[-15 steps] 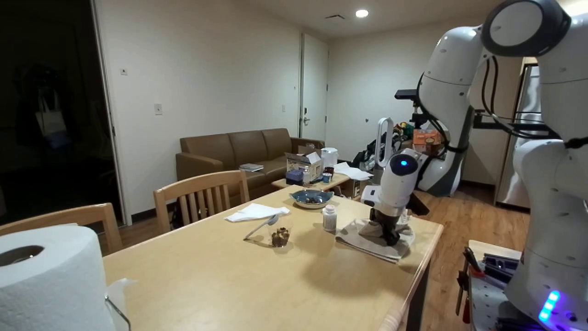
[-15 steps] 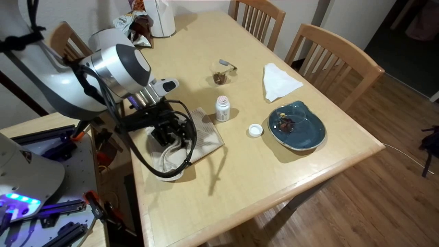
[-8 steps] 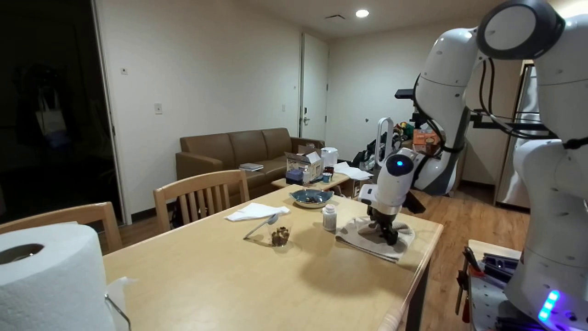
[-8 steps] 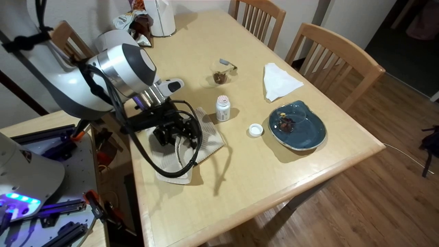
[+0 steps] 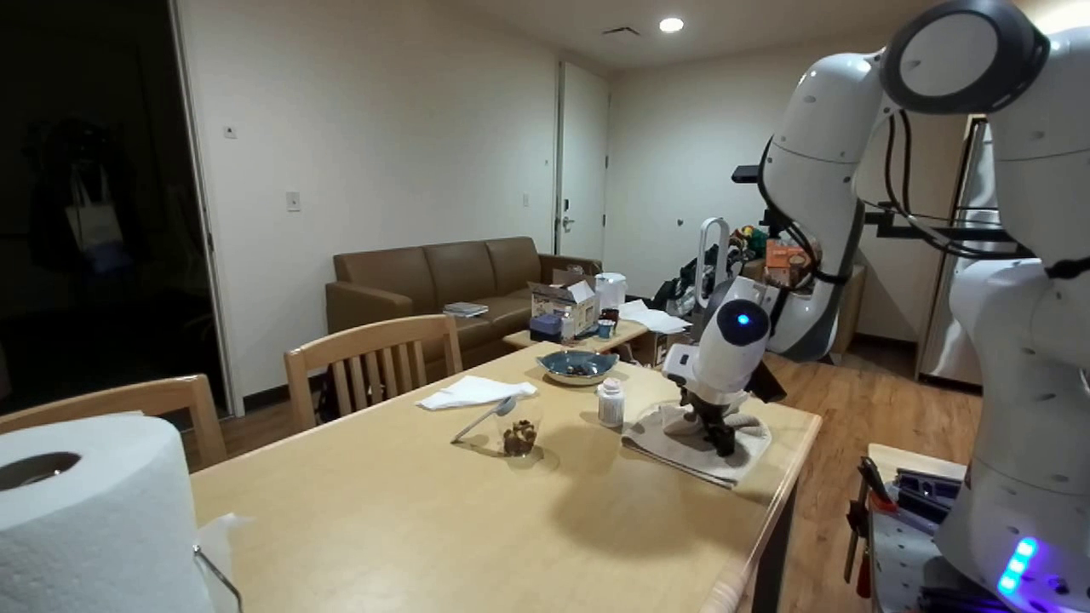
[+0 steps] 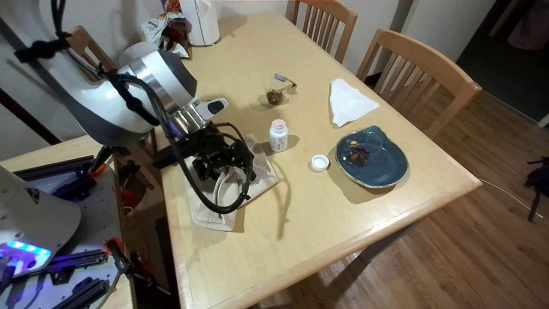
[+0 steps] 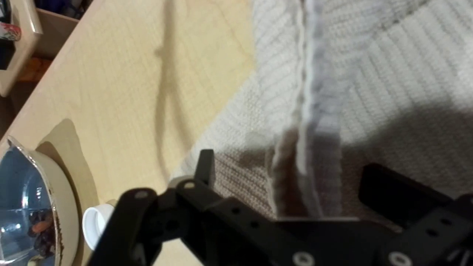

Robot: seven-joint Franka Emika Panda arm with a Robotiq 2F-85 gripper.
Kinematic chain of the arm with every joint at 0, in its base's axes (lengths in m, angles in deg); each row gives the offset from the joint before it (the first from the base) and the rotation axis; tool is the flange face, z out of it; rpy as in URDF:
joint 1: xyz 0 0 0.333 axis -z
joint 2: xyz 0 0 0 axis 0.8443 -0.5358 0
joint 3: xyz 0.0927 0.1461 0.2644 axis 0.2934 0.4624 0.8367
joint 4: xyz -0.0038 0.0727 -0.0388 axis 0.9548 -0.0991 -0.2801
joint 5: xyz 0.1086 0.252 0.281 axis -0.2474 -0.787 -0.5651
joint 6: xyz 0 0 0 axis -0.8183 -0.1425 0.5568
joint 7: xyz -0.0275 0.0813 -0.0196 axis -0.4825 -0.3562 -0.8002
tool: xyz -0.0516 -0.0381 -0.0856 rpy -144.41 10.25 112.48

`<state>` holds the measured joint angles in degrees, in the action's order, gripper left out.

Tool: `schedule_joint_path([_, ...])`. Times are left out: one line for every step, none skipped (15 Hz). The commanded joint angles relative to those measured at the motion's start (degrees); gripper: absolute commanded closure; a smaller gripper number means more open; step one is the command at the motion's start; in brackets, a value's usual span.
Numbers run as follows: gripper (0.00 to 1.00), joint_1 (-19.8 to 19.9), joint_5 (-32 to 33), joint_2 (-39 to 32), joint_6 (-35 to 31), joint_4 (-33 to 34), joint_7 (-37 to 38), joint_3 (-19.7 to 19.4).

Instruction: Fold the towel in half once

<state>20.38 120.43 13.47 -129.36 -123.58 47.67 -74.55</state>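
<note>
You have the black two-finger gripper (image 7: 288, 173) spread, with a raised fold of the off-white ribbed cloth towel (image 7: 373, 85) between its fingers (image 7: 397, 195). The towel lies on the pale wooden table (image 5: 426, 519). Beyond stand a brown padded sofa (image 5: 456, 277), then a white door (image 5: 584, 162).

Table (image 6: 309, 231) with towel (image 6: 229, 190), bottle (image 6: 279, 136), dish (image 6: 383, 166)

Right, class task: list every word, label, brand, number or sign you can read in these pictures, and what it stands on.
No text can be read. Places with print or marks:
White bottle: label print, too small.
Crinkled bag: printed design, any words too blurred.
Orange box: pale marks, too blurred.
Open cardboard box: dark printing, too small.
Sticker on the robot base: too blurred.
</note>
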Motion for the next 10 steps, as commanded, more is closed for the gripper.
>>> schedule_joint_path([0.00,-2.01,4.74,-0.02,2.93,-1.26,7.09,1.00])
schedule_joint_path([0.00,-2.11,5.82,1.41,2.43,-2.00,7.03,0.69])
schedule_joint_path([0.00,-2.14,6.32,2.06,2.13,-2.38,6.70,0.50])
schedule_joint_path([0.00,-1.51,4.19,3.17,0.06,-3.29,1.76,-0.32])
schedule_joint_path([0.00,-0.79,1.96,3.65,-2.28,-3.93,-3.26,-1.01])
schedule_joint_path([0.00,-0.07,0.44,4.42,-4.79,-4.52,-8.45,-1.98])
schedule_joint_path([0.00,0.10,0.33,4.82,-6.60,-5.00,-12.10,-3.07])
schedule_joint_path([0.00,0.40,1.36,5.42,-8.87,-5.43,-15.66,-4.71])
schedule_joint_path([0.00,0.76,0.80,4.55,-11.80,-5.67,-19.26,-6.23])
schedule_joint_path([0.00,-0.89,1.93,2.80,-8.26,-3.62,-11.40,-4.18])
